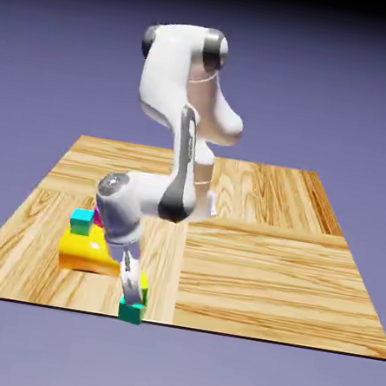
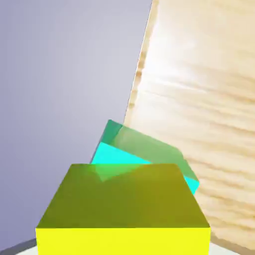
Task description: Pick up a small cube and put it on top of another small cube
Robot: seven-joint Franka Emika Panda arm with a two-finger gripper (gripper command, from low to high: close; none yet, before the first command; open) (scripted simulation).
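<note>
Over on the exterior view's left: big yellow rounded block [image 1: 85, 250] lying flat on the wooden table [image 1: 266, 252], close to the near edge. Perched on top, a second teal cube [image 1: 82, 219], with a magenta cube [image 1: 98, 215] just behind, mostly hidden. In the hand view, a yellow-green cube and a teal cube against table planks [image 2: 199, 89] and backdrop.

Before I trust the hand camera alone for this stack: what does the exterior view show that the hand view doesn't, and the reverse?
Only the exterior view shows the white arm, the big yellow block with a second teal cube on it, and the whole table. Only the hand view shows the teal cube's top face. Both show the yellow-green cube just above that teal cube.
</note>
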